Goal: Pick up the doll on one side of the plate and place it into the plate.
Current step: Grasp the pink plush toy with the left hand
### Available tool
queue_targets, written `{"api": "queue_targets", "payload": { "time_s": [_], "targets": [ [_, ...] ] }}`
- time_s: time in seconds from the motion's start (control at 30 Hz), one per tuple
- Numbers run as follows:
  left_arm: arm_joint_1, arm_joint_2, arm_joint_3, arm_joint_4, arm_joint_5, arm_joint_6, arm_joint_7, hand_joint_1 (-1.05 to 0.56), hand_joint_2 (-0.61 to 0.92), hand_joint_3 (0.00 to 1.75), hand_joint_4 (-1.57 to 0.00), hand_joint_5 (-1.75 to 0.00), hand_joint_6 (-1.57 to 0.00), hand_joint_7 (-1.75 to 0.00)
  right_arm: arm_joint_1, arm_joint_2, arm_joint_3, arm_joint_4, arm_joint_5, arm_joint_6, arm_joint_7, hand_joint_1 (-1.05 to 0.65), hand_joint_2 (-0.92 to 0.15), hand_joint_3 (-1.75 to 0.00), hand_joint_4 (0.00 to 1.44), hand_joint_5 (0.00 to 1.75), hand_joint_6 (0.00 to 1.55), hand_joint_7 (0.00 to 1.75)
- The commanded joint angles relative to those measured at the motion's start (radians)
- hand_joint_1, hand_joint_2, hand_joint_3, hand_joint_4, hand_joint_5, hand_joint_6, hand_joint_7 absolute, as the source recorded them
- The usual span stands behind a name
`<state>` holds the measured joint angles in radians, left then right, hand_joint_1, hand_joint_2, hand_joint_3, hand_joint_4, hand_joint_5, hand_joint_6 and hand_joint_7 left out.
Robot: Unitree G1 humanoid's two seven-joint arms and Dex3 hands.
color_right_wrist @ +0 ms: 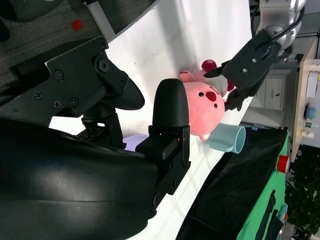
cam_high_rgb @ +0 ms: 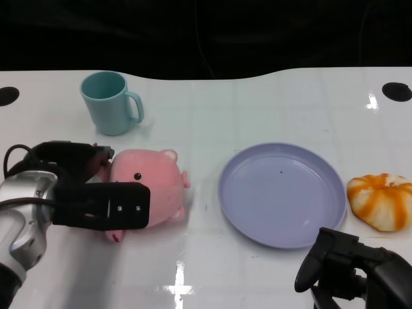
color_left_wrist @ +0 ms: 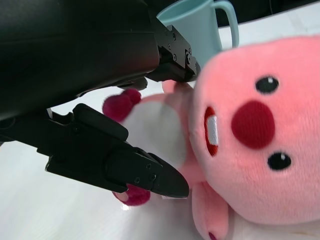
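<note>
A pink plush doll point(cam_high_rgb: 154, 183) lies on the white table to the left of the lavender plate point(cam_high_rgb: 235, 209), which has nothing in it. My left hand point(cam_high_rgb: 84, 187) straddles the doll, one broad finger across its front and the other behind it. In the left wrist view the doll point(color_left_wrist: 250, 130) lies just past the fingers point(color_left_wrist: 145, 172), with a gap showing between them. The right wrist view shows the doll point(color_right_wrist: 205, 107) between the spread fingers of the left hand point(color_right_wrist: 250, 67). My right hand point(cam_high_rgb: 347, 264) hovers near the table's front edge, below the plate, holding nothing.
A teal mug point(cam_high_rgb: 112, 103) stands behind the doll at the back left. An orange and white plush point(cam_high_rgb: 381, 201) lies to the right of the plate. Black round marks sit at the table's far corners.
</note>
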<state>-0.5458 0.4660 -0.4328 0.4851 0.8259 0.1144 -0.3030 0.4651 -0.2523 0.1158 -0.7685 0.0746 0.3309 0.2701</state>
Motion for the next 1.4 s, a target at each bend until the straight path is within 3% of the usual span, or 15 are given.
{"api": "queue_targets", "payload": {
  "time_s": [0.03,0.57,0.77,0.8,0.83,0.9,0.93,0.97,1.0,1.17,1.3,1.4],
  "targets": [
    [-0.041,-0.009,-0.026,0.087,-0.006,-0.017,-0.009,-0.67,0.92,0.01,-0.18,-0.17,-0.27,0.0,0.009,-0.007,-0.006,-0.016,0.005,0.01,-0.003,-0.08,-0.61,-1.15,0.62,1.74,0.55,1.5],
    [-0.146,-0.165,-0.09,0.557,-0.071,-0.102,0.132,-0.6,0.92,0.06,-0.39,-0.09,-0.5,-0.04,0.022,-0.012,-0.009,-0.024,0.007,0.01,0.0,-0.09,-0.63,-1.11,0.62,1.72,0.56,1.47],
    [-0.117,-0.199,-0.087,0.625,-0.096,-0.141,0.252,-0.5,0.92,0.06,-0.68,-0.19,-0.76,-0.09,0.019,-0.012,-0.011,-0.023,0.01,0.02,-0.001,-0.11,-0.63,-1.11,0.62,1.72,0.56,1.46],
    [-0.109,-0.202,-0.083,0.631,-0.101,-0.157,0.29,-0.42,0.92,0.07,-0.72,-0.39,-0.86,-0.15,0.018,-0.012,-0.011,-0.023,0.011,0.023,-0.001,-0.11,-0.63,-1.11,0.62,1.71,0.56,1.46],
    [-0.104,-0.204,-0.084,0.637,-0.104,-0.169,0.32,-0.35,0.92,0.12,-0.7,-0.75,-0.93,-0.27,0.017,-0.013,-0.012,-0.022,0.011,0.023,0.0,-0.11,-0.63,-1.11,0.62,1.71,0.56,1.46],
    [-0.101,-0.205,-0.092,0.646,-0.099,-0.185,0.364,-0.32,0.92,0.15,-0.71,-0.97,-0.99,-0.37,0.016,-0.014,-0.012,-0.019,0.01,0.017,0.003,-0.11,-0.63,-1.11,0.61,1.71,0.56,1.46],
    [-0.1,-0.204,-0.096,0.65,-0.095,-0.189,0.382,-0.31,0.92,0.13,-0.69,-1.23,-1.01,-0.5,0.016,-0.014,-0.012,-0.018,0.011,0.015,0.003,-0.1,-0.63,-1.11,0.61,1.71,0.57,1.46],
    [-0.098,-0.206,-0.098,0.655,-0.094,-0.188,0.399,-0.29,0.92,0.13,-0.67,-1.5,-0.95,-0.75,0.016,-0.013,-0.013,-0.016,0.012,0.012,0.004,-0.1,-0.63,-1.11,0.61,1.71,0.57,1.46],
    [-0.096,-0.206,-0.097,0.658,-0.096,-0.189,0.412,-0.28,0.92,0.18,-0.68,-1.62,-0.89,-0.85,0.016,-0.012,-0.014,-0.014,0.014,0.01,0.004,-0.1,-0.63,-1.11,0.61,1.72,0.57,1.46],
    [-0.08,-0.203,-0.086,0.643,-0.113,-0.192,0.47,-0.24,0.92,0.31,-0.69,-1.74,-0.64,-1.49,0.014,-0.013,-0.019,-0.007,0.016,0.008,0.007,-0.11,-0.63,-1.12,0.62,1.72,0.57,1.47],
    [-0.051,-0.2,-0.051,0.587,-0.154,-0.215,0.539,-0.25,0.92,0.31,-0.72,-1.75,-0.62,-1.59,0.006,-0.013,-0.023,0.002,0.018,0.003,0.01,-0.1,-0.63,-1.11,0.62,1.73,0.57,1.47],
    [-0.02,-0.2,0.007,0.531,-0.213,-0.244,0.592,-0.19,0.8,0.54,-0.86,-1.75,-0.67,-1.73,0.002,-0.013,-0.021,0.008,0.012,-0.005,0.011,-0.09,-0.63,-1.13,0.62,1.73,0.57,1.48]
  ]
}}
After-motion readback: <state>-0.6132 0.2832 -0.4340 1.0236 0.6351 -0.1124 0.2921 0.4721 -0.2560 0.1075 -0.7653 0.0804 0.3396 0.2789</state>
